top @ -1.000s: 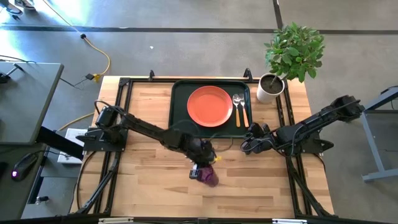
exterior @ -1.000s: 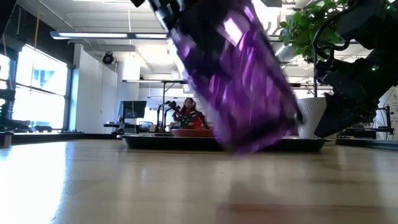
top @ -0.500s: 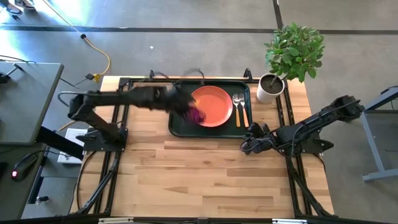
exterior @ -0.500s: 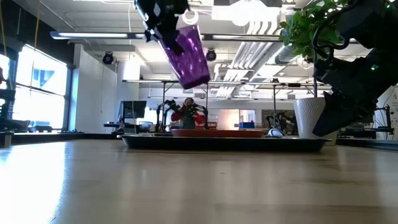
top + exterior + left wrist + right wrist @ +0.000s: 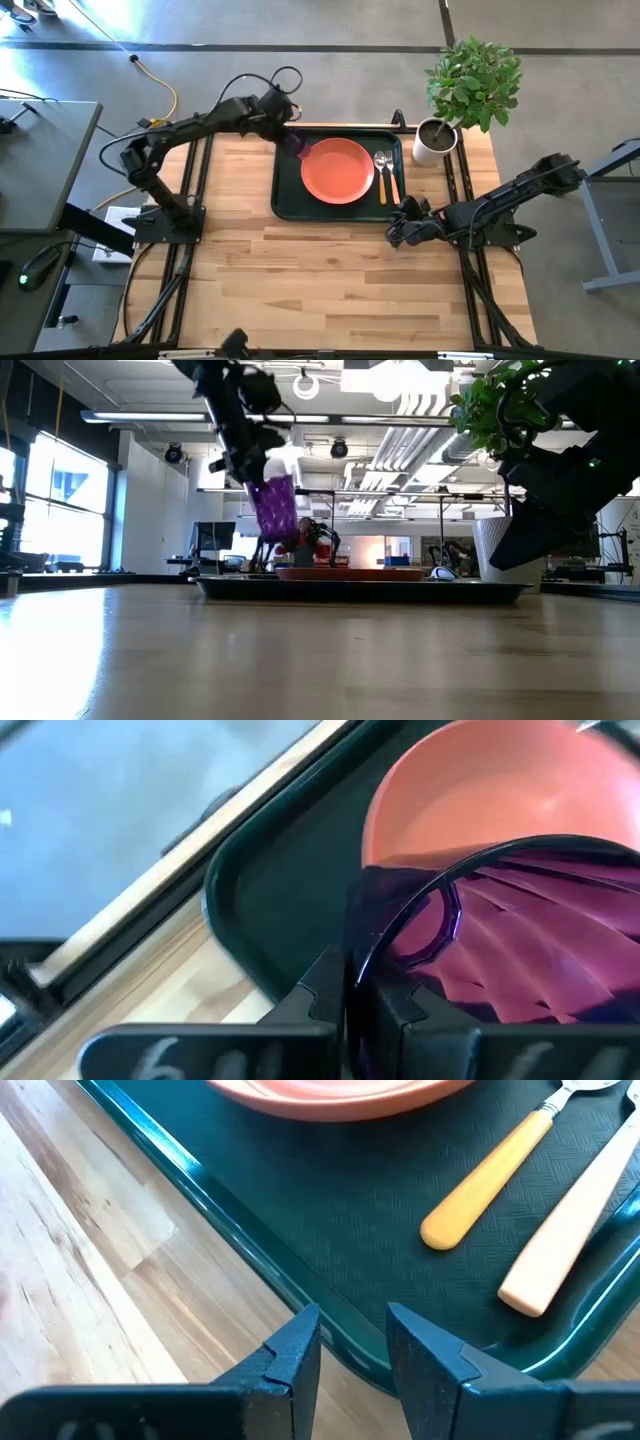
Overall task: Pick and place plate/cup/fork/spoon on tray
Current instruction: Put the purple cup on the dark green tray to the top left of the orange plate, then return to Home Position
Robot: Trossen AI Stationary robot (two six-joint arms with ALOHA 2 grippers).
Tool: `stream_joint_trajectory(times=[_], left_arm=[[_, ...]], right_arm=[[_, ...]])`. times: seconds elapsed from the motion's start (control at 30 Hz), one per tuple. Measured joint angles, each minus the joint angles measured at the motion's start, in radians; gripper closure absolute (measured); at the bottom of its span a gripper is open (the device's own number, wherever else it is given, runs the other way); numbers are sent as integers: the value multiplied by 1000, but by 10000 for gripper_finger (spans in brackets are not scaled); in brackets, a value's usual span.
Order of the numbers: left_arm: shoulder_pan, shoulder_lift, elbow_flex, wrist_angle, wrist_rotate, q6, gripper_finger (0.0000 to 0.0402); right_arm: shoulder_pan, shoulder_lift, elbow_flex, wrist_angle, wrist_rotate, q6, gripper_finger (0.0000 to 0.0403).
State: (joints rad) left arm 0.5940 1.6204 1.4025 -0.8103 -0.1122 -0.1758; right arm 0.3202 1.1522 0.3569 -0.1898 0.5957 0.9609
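The dark purple cup [image 5: 293,145] hangs in my left gripper [image 5: 285,130] over the far left corner of the dark green tray [image 5: 285,190]. It also shows in the low view [image 5: 272,508], above the tray [image 5: 360,588]. The orange-red plate [image 5: 338,170] lies on the tray. The spoon [image 5: 382,180] and the fork [image 5: 392,184] lie side by side to its right. My right gripper [image 5: 400,228] waits at the tray's near right corner, narrowly open and empty [image 5: 352,1345]. My left gripper holds the cup by its rim [image 5: 358,982], with the wall between the two fingers: one finger [image 5: 322,995] outside and one [image 5: 400,1005] inside. The fingers come from above, slanting down. The cup hangs below them, a little tilted, clear of the tray.
A potted plant [image 5: 437,140] stands at the table's far right corner, just beyond the tray. Bare wooden tabletop [image 5: 330,280] spreads across the near half. Black frame rails [image 5: 195,180] run along both sides. A person shows far back in the room [image 5: 300,542].
My left gripper has carried the cup up from the table's near middle, across the tray's left part, to its far left corner. The cup has gone from steeply tipped to nearly upright and has stayed clear of the table.
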Motion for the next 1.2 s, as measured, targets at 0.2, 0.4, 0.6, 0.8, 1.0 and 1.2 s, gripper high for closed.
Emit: stream_joint_trajectory(times=[0.2, 0.4, 0.6, 0.8, 1.0, 1.2], left_arm=[[113, 105, 0, 3, 15, -3, 394], [160, 205, 0, 55, 69, 1, 394], [175, 249, 3, 99, 148, 20, 392], [179, 244, 0, 105, 118, 23, 357], [178, 209, 0, 120, 44, 56, 303], [171, 125, 0, 149, 29, 92, 262]], right_arm=[[0, 0, 0, 0, -2, 2, 295], [0, 0, 0, 0, -7, 2, 295], [0, 0, 0, 0, -48, 3, 295], [0, 0, 0, 0, -30, 25, 295], [0, 0, 0, 0, -18, 25, 295], [0, 0, 18, -4, -11, 2, 295]])
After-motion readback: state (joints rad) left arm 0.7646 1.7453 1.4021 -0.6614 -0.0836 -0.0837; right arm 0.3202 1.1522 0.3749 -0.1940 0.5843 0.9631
